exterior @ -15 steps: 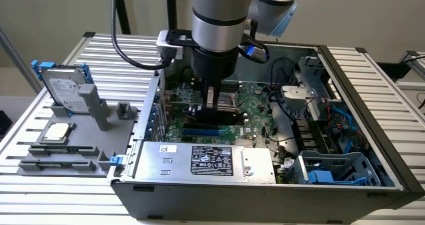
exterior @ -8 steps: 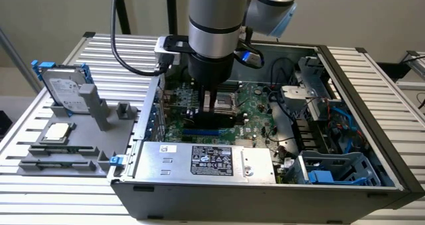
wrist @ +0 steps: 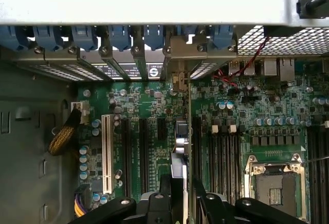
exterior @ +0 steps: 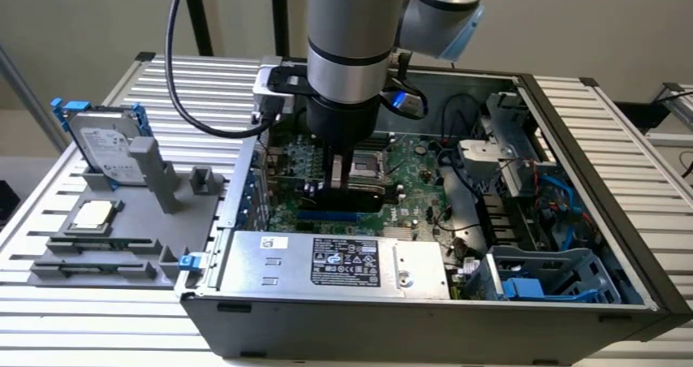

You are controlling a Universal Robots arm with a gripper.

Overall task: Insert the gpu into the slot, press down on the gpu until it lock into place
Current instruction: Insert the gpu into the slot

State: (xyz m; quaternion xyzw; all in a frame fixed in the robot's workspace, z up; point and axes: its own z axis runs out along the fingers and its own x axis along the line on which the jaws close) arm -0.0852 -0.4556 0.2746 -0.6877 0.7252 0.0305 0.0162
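In the exterior view, my tool point(exterior: 349, 187) reaches down into the open computer case point(exterior: 606, 302), which lies on a slatted table point(exterior: 109, 334). The tool is closed on the graphics card point(exterior: 363, 198), holding it upright over the green circuit board point(exterior: 417, 180). The card's lower edge is right at the blue slot point(exterior: 324, 218), but I cannot tell whether it is seated. The silver power supply point(exterior: 336, 261) lies just beside the slot, nearer the camera. A hard drive point(exterior: 100, 144) stands on a grey holder at the exterior view's left.

In the wrist view, I look straight down the graphics card point(wrist: 180, 154), seen edge-on and clamped between my tool's point(wrist: 181, 188) black fingers point(wrist: 163, 196). A white socket point(wrist: 107, 154) lies on one side of it and the processor socket point(wrist: 275, 185) on the other.
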